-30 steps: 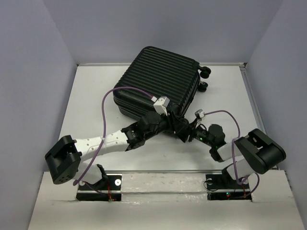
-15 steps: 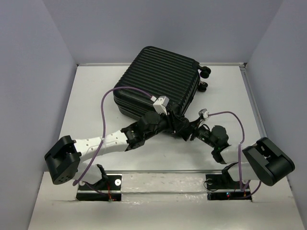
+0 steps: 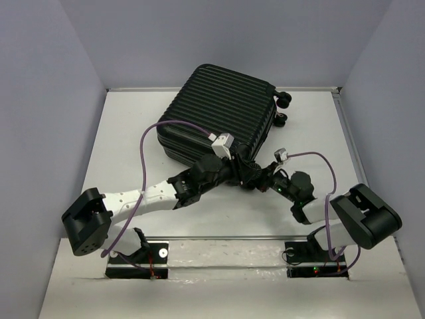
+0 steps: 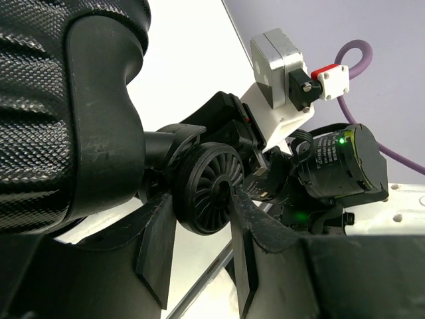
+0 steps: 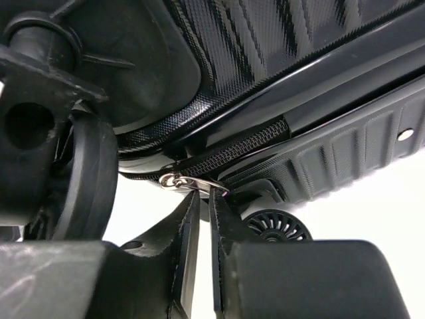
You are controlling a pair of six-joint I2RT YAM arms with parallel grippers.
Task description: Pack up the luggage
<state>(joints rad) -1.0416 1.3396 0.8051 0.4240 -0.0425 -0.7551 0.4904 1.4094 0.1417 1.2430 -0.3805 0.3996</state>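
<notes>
The luggage (image 3: 219,109), a black ribbed hard-shell suitcase, lies closed on the white table (image 3: 126,153), turned at an angle. My left gripper (image 3: 247,173) is at its near right corner. In the left wrist view it (image 4: 202,196) is shut on a black spoked wheel (image 4: 207,186) of the suitcase. My right gripper (image 3: 265,181) meets the same corner from the right. In the right wrist view it (image 5: 204,196) is shut on the silver zipper pull (image 5: 178,179) at the end of the zipper (image 5: 246,146). The shell fills the upper part of that view (image 5: 279,40).
Two more wheels (image 3: 284,101) stick out at the suitcase's far right corner. Grey walls enclose the table on the left, back and right. A metal rail (image 3: 219,237) runs along the near edge above the arm bases. Purple cables loop over both wrists.
The right arm's elbow dropped outward, then came partly back, and its wrist shifted slightly right. The left arm and the suitcase have not visibly moved.
</notes>
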